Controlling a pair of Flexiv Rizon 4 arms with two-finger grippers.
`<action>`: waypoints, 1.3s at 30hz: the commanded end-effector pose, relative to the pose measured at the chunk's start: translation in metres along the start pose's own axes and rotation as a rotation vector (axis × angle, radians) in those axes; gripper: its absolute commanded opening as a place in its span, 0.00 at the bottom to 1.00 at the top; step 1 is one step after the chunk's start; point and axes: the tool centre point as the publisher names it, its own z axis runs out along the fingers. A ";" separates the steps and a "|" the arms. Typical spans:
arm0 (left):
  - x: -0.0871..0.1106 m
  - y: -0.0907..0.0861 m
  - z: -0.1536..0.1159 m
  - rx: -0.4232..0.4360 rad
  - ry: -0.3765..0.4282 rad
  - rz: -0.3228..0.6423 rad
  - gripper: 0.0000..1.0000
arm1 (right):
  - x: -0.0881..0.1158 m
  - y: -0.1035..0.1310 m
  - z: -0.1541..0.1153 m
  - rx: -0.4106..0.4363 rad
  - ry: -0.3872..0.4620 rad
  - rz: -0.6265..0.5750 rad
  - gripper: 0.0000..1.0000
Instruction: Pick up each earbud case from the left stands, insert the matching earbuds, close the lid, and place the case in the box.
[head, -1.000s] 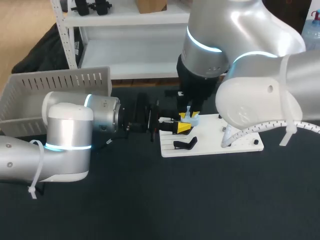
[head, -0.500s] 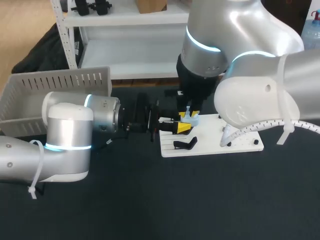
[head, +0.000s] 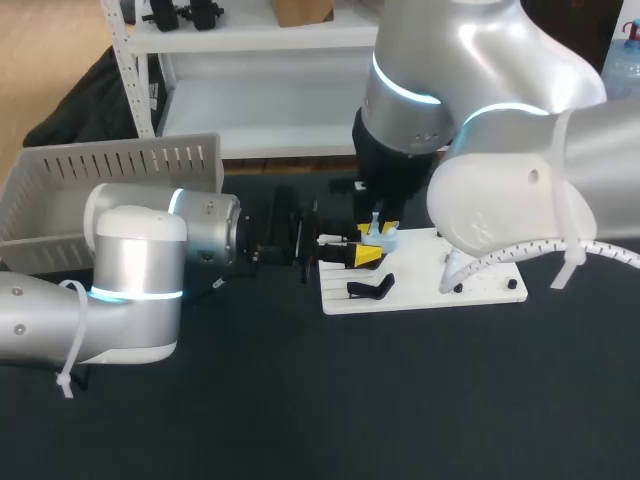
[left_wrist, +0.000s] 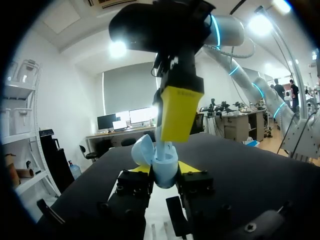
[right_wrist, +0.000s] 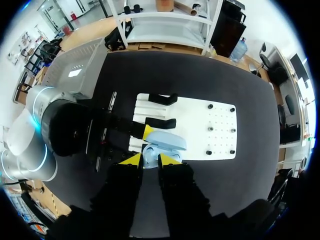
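My left gripper (left_wrist: 167, 171) lies level over the left edge of the white board (head: 470, 290) and is shut on the pale blue earbud case (left_wrist: 164, 169). The case stands upright with its lid (left_wrist: 140, 150) swung open. From straight above, my right gripper (right_wrist: 150, 159) hangs over the case's opening, shut on a pale blue earbud (left_wrist: 164, 148) whose lower end sits at the case's mouth. In the head view both grippers meet at the case (head: 379, 237). In the right wrist view the open lid (right_wrist: 168, 140) shows just ahead of the fingertips.
Black stands (right_wrist: 162, 98) sit on the white board's left part, one (head: 372, 288) nearer the front edge; small pegs dot its right part. A grey slatted box (head: 100, 170) stands at the back left. The dark tabletop stretches in front.
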 end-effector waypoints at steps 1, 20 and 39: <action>0.000 -0.001 0.001 -0.006 0.000 0.001 0.00 | -0.002 0.001 0.002 0.002 0.005 -0.001 0.00; 0.000 -0.001 0.001 -0.006 0.000 0.001 0.00 | -0.003 0.002 0.006 0.023 0.027 -0.035 0.00; 0.000 -0.001 0.001 -0.006 0.000 0.001 0.00 | -0.038 -0.035 -0.018 0.095 -0.042 0.141 1.00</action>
